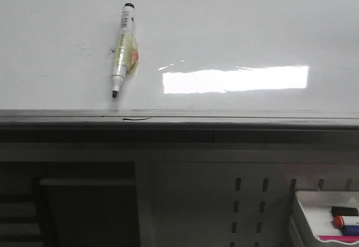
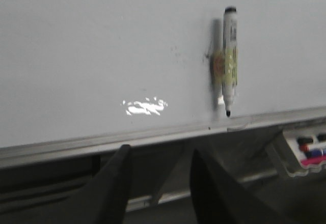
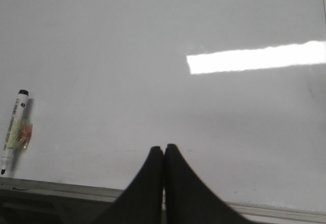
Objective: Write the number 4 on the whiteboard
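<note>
The whiteboard (image 1: 235, 28) fills the far half of the front view, glossy white with a grey metal rim (image 1: 224, 115) and a bright rectangular glare. No number 4 shows on it. An uncapped black marker (image 1: 122, 49) lies on the board at the left, tip toward the rim; it also shows in the left wrist view as the marker (image 2: 229, 58) and in the right wrist view as the marker (image 3: 14, 130). My left gripper (image 2: 159, 155) is open and empty, just short of the rim. My right gripper (image 3: 164, 150) is shut on nothing over the board's near part.
A small white tray (image 1: 311, 216) with coloured markers sits below the board at the right; the tray (image 2: 293, 152) also shows in the left wrist view. A short thin black dash (image 1: 137, 119) marks the rim. Faint grey smudges (image 1: 84, 47) lie beside the marker.
</note>
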Motion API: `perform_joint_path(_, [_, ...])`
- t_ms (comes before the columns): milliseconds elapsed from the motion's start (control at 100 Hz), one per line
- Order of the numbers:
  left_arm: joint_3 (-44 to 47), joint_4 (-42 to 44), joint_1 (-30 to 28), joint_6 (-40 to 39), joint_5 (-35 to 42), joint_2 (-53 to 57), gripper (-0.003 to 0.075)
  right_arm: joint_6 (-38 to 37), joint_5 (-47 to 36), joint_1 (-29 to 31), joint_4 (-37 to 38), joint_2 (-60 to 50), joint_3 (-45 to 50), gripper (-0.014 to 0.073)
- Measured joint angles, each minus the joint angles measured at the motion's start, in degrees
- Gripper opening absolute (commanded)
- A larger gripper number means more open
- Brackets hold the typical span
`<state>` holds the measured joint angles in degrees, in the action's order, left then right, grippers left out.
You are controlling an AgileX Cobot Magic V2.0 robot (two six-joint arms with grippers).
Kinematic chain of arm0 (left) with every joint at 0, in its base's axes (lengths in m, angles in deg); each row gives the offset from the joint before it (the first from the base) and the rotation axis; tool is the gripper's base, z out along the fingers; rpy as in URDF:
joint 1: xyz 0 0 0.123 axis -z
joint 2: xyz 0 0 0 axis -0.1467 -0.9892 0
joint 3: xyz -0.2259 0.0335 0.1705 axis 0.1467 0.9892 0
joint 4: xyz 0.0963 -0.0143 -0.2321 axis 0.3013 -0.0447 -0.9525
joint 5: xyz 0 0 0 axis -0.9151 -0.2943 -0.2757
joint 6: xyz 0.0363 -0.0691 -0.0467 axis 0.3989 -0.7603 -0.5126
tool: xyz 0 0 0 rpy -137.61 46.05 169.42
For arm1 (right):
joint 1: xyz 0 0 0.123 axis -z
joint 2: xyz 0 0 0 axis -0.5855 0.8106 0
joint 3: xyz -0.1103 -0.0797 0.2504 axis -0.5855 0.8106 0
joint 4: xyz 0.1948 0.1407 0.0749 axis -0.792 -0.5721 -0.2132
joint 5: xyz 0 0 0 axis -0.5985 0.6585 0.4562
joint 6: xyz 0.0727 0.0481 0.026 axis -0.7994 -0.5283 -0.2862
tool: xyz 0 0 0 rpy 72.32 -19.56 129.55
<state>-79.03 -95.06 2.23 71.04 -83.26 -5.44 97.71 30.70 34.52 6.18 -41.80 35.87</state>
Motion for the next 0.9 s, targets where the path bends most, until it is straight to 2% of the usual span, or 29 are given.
perform_joint_path(120, [-3.01,-3.46,2.85,4.99,-3.50,-7.35,0.0387,0.11,2.29,0.00,0.00,2.15,-1.16,0.0382])
perform_joint_path(170, [-3.90,-5.08,5.28,6.10,-3.56,-9.75,0.0387,0.11,2.95,0.00,0.00,2.88,-1.51,0.0456])
perform_joint_path(220, [-4.73,-6.11,7.71,6.75,-2.99,-11.98,0.0387,0.11,3.20,0.00,0.00,3.47,-1.76,0.0490])
perform_joint_path(450, [-6.99,-8.23,19.21,7.35,7.35,-21.81,0.0386,0.15,3.20,-0.58,0.04,4.33,-1.76,0.0489])
perform_joint_path(570, [-8.08,-10.02,23.05,7.35,13.32,-26.60,0.0386,0.15,3.20,-0.82,0.04,4.33,-1.76,0.0489])
perform_joint_path(900, [-12.34,-13.04,24.89,7.43,20.32,-38.77,0.0386,0.15,3.20,-0.82,0.04,4.33,-1.76,0.0489])
